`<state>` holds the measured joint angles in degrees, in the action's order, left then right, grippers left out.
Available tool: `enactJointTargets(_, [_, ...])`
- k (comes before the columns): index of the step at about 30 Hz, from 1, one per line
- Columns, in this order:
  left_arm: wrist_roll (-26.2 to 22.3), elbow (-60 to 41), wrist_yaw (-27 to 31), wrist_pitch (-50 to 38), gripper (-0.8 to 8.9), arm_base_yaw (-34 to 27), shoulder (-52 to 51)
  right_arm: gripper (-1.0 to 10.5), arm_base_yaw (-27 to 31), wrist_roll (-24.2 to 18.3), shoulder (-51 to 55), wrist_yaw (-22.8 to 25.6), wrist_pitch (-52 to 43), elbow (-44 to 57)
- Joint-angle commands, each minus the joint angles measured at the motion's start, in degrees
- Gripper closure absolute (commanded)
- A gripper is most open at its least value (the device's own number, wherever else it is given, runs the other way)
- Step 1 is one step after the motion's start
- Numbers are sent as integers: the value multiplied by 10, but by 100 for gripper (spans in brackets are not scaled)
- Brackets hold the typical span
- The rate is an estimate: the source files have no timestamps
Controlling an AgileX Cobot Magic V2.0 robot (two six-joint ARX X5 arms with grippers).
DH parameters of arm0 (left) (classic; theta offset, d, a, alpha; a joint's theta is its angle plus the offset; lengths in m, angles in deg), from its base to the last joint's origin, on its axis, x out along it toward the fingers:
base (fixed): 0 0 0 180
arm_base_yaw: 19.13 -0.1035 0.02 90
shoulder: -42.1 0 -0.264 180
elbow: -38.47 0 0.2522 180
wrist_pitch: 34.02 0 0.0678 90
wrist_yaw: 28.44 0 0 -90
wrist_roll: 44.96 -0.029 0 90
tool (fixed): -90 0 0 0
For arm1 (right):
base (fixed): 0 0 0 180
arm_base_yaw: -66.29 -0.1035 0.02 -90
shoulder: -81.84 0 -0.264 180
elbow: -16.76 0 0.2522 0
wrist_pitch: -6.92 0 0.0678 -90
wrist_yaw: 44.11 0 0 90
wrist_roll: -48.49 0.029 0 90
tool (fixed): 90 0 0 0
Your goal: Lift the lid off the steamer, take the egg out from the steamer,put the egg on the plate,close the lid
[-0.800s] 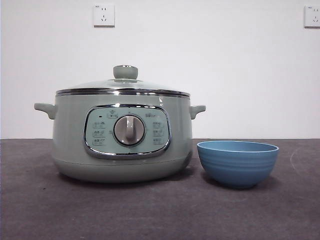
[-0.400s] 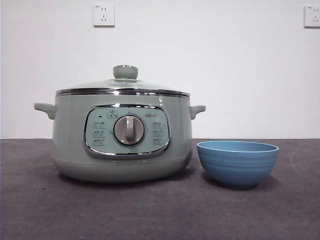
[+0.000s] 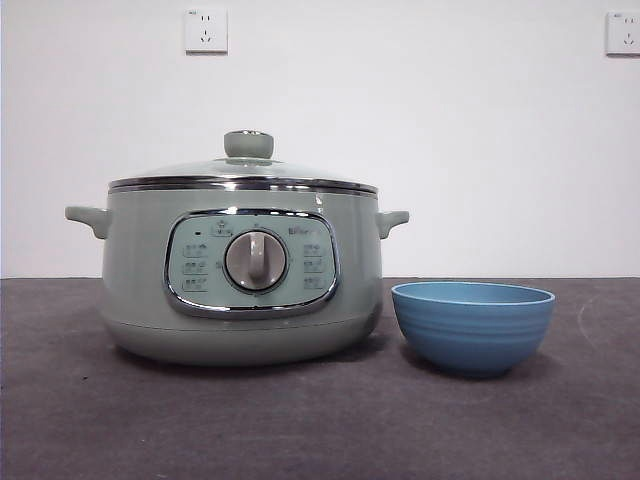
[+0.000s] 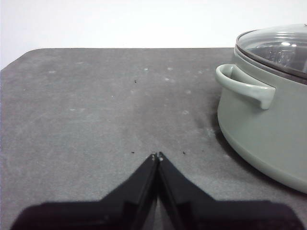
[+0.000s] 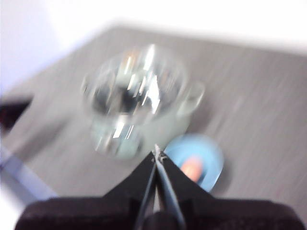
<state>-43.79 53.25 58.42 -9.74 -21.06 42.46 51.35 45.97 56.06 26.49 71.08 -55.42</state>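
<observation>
You see the steamer point(image 3: 243, 275) standing on the dark table point(image 3: 320, 420) with the lid point(image 3: 243, 175) seated on its rim. The plate point(image 3: 472, 325) sits just beside the steamer, apart from it. In the blurred right wrist view, a reddish-orange blob in the plate looks like the egg point(image 5: 193, 167). Your right tool point(image 5: 158, 154) is high above the steamer and plate, jaws pressed together. Your left tool point(image 4: 157, 156) hangs low over the table, well apart from the steamer's side handle point(image 4: 244, 85), jaws closed on nothing.
</observation>
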Motion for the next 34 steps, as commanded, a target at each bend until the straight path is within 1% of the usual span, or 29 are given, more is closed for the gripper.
enactJointTargets(1, [5, -8, 1, -2, 817, -2, -2, 946, 35, -5, 36, 0, -75, 48])
enactJointTargets(6, [5, -8, 1, -2, 817, -2, -2, 946, 84, 2, 117, 2, -231, 196])
enactJointTargets(11, [5, -8, 1, -2, 817, -2, -2, 946, 102, 6, 185, 4, -360, 349])
enactJointTargets(12, [5, -8, 1, -2, 817, -2, -2, 946, 104, 9, 198, 9, -383, 381])
enactJointTargets(14, [5, -8, 1, -2, 817, -2, -2, 946, 104, 24, 215, 33, -408, 424])
enactJointTargets(18, [5, -8, 1, -2, 817, -2, -2, 946, 104, 47, 241, 73, -429, 494])
enactJointTargets(20, [5, -8, 1, -2, 817, -2, -2, 946, 104, 54, 251, 84, -430, 520])
enactJointTargets(26, [5, -8, 1, -2, 817, -2, -2, 946, 104, 62, 257, 89, -434, 577])
enactJointTargets(29, [5, -8, 1, -2, 817, -2, -2, 946, 104, 65, 257, 89, -406, 581])
enactJointTargets(34, [5, -8, 1, -2, 817, -2, -2, 946, 104, 69, 257, 89, -407, 581])
